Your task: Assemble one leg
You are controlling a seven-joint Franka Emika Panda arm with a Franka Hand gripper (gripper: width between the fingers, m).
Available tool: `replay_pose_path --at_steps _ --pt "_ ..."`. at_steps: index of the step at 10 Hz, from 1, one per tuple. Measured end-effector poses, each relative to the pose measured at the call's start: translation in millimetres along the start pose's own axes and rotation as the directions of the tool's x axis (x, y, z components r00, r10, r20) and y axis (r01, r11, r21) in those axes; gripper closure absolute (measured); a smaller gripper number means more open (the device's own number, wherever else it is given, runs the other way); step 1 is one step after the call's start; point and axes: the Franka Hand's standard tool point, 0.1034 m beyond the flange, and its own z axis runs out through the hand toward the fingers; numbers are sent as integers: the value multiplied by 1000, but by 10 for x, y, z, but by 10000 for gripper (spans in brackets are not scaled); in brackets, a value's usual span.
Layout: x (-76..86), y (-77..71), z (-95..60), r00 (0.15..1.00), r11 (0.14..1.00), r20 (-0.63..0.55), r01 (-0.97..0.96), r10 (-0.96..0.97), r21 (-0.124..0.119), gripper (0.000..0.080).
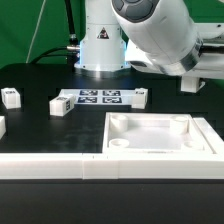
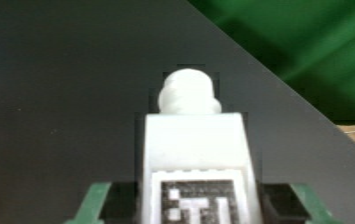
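In the wrist view my gripper point(image 2: 197, 208) is shut on a white leg point(image 2: 195, 140). The green fingers point(image 2: 99, 205) press its two sides. The leg's black-and-white tag faces the camera and its rounded peg end points away, above the black table. In the exterior view the arm's wrist hangs at the upper right and a white piece, probably the held leg point(image 1: 190, 82), sticks out below it; the fingers are hidden there. The white square tabletop point(image 1: 200, 150) with its raised rim lies at the front right.
Loose legs lie on the black table: one at the exterior view's far left point(image 1: 11, 97), one left of centre point(image 1: 60, 104), one by the marker board's right end point(image 1: 141, 96). The marker board point(image 1: 98, 98) lies before the robot base. A white rail point(image 1: 50, 165) runs along the front.
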Motion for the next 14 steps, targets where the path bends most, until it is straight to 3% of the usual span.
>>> replay_pose_path --at_steps 1,3,6,7,8,11,12,14 --pt "94 -12 -49 993 999 -109 34 -35 -9 511" --pt "249 142 -218 945 983 -285 129 -162 -131 511" --pt "230 143 -602 807 932 -479 235 -345 -274 511" --pt "264 77 -712 758 927 -538 249 -368 -282 511" --pt "285 29 -687 681 929 -633 255 -369 -267 511" --pt "275 -58 -641 493 919 -783 297 -380 -259 509" --pt "263 -150 -616 407 889 -802 331 -436 -316 509" --pt "281 -244 -738 302 830 -790 369 -534 -419 509"
